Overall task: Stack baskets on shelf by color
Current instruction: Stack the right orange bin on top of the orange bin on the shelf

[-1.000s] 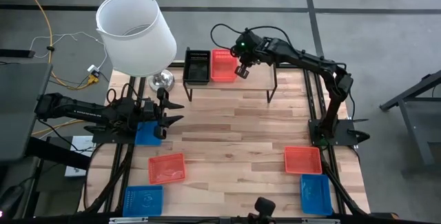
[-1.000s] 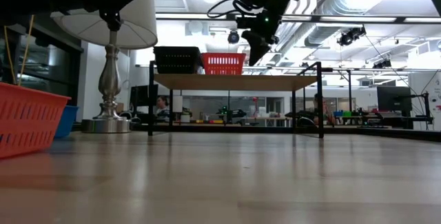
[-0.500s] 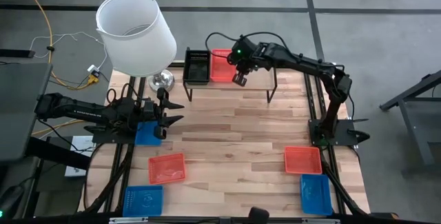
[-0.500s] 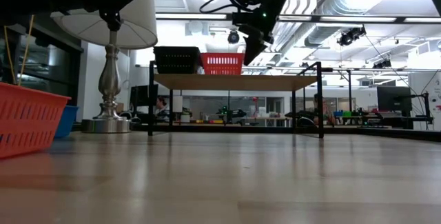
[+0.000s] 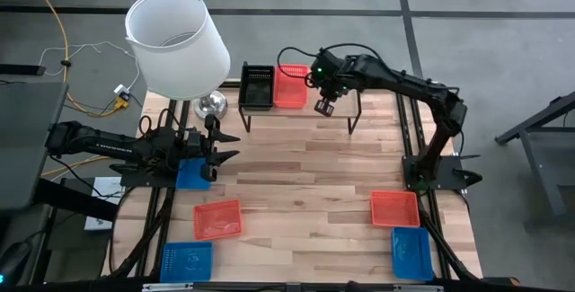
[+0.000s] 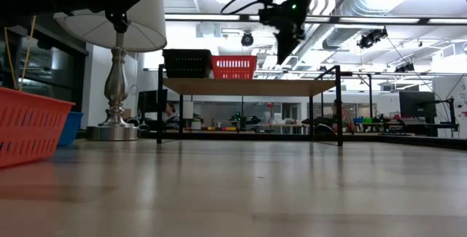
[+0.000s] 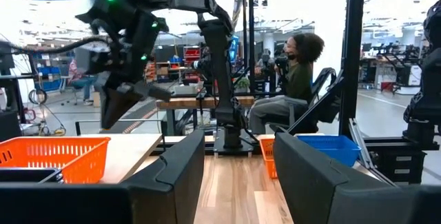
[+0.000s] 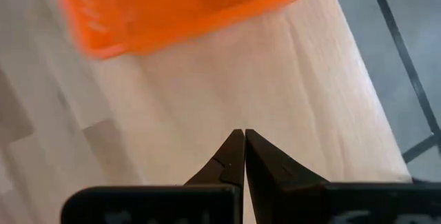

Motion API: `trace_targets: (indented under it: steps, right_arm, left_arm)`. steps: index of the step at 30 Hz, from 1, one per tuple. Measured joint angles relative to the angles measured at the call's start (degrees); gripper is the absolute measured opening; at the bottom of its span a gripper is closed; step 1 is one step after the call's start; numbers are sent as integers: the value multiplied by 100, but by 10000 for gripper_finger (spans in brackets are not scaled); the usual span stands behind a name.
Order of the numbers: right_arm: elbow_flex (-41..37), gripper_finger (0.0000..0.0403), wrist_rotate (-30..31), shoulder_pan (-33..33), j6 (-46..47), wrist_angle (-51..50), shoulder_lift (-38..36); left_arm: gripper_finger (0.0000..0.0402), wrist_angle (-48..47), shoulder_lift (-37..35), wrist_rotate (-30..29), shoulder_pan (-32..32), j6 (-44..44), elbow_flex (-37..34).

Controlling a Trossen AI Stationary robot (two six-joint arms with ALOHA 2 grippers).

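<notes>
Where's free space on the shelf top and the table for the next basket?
Shelf: the half right of the red basket is bare, though the right claw, shut, hangs over it; its left end is taken by the black basket. Table: the wide middle is bare. Crowded: front corners with red and blue baskets, and the left edge by the left claw.

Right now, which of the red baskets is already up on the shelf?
The red basket beside the black basket on the shelf. The other two red ones lie down on the tabletop, front-left and front-right.
</notes>
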Motion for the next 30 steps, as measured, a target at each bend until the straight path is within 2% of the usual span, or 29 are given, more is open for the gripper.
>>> trace_targets:
  steps: [4, 10, 13, 17, 22, 30]
  right_arm:
    - [-733, 0, -5, 126, 149, 305, -747]
    - [-2917, 0, -24, 377, 671, 1227, -2620]
    - [-3738, 0, -108, 658, 1109, 1292, -3519]
    - [-4414, 0, -277, 1123, 1967, 1320, -4445]
    - [-4815, 0, -894, 1808, 3112, 1330, -4904]
    - [-4929, 0, -1356, 3393, 5162, 1114, -4563]
  left_arm:
    - [161, 2, 0, 0, 1, -3, 0]
    - [161, 7, -2, 0, 2, 0, 0]
    - [161, 9, -2, 0, 2, 2, 0]
    - [161, 9, -2, 0, 2, 2, 0]
    - [161, 9, -2, 0, 1, 3, 0]
    - [161, 9, -2, 0, 2, 2, 0]
